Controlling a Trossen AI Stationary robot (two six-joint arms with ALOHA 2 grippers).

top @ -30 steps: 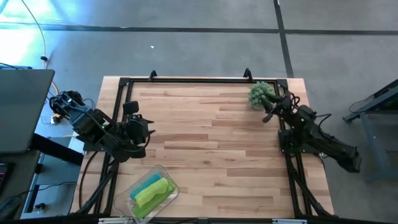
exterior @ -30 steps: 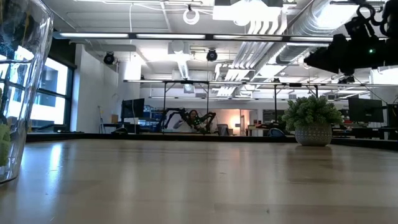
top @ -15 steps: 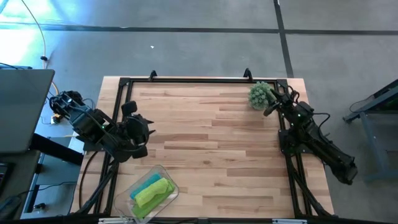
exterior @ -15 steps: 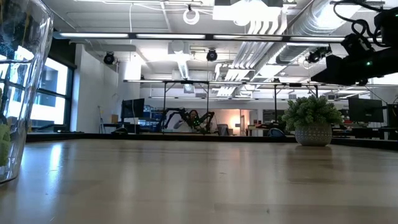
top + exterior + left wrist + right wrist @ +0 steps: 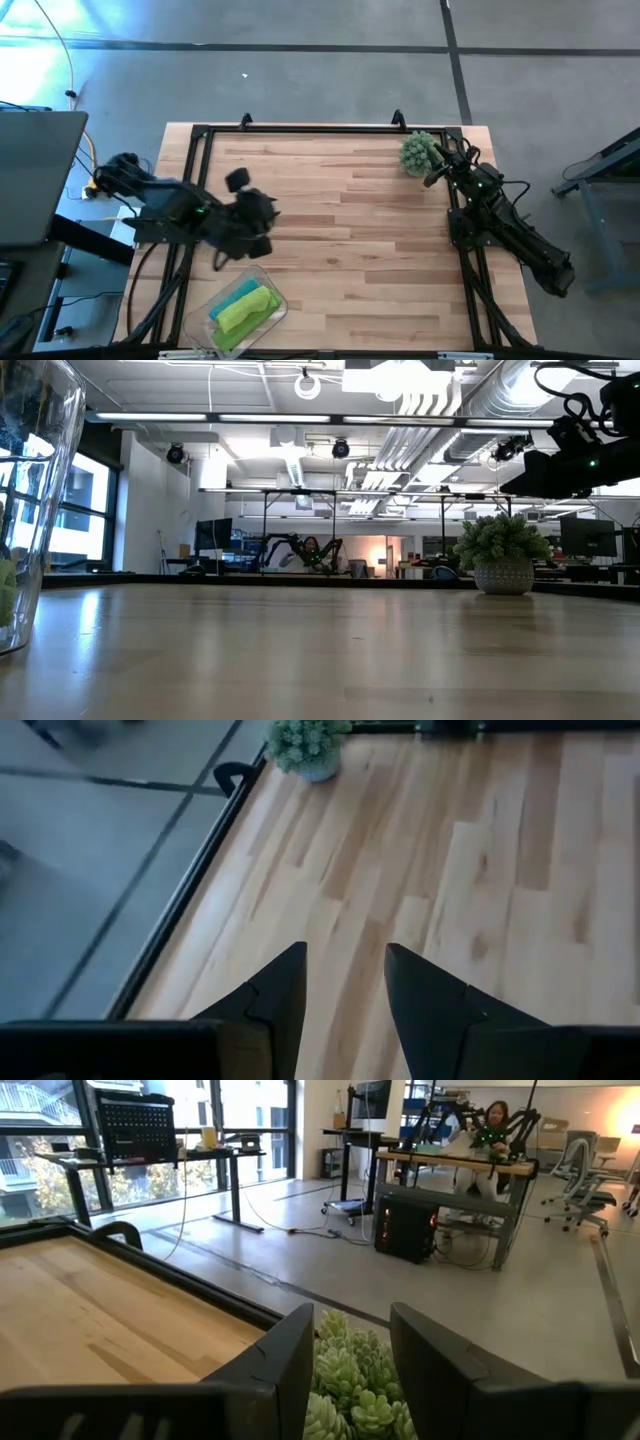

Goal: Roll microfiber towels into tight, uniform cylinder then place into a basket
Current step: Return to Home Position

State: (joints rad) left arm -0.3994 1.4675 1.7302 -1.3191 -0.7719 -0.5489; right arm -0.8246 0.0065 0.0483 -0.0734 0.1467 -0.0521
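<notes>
The basket (image 5: 262,275), a clear tub, stands at the table's near left edge. A teal blue towel (image 5: 233,298) and lime green towel (image 5: 250,308) lie bunched side by side inside it. In the low view its clear wall (image 5: 35,500) fills the left edge. My left gripper (image 5: 268,218) hovers above bare wood just beyond the basket; its fingers (image 5: 345,950) are open with nothing between them. My right gripper (image 5: 432,172) stands open at the far right corner, level, beside a spiky green plant ball (image 5: 350,1375) that shows past its fingers (image 5: 352,1315).
The plant ball in its small grey pot (image 5: 502,558) sits at the far right corner (image 5: 418,150). A black metal frame (image 5: 300,128) runs along the table's edges. Bare wood spans the middle (image 5: 350,220). A person sits at a desk far off in the room (image 5: 492,1125).
My left gripper has swung out from the table's left edge toward the middle, staying open and above the wood. My right arm has turned a little toward the far edge, nearer the plant ball, then kept still. The basket and towels have not moved.
</notes>
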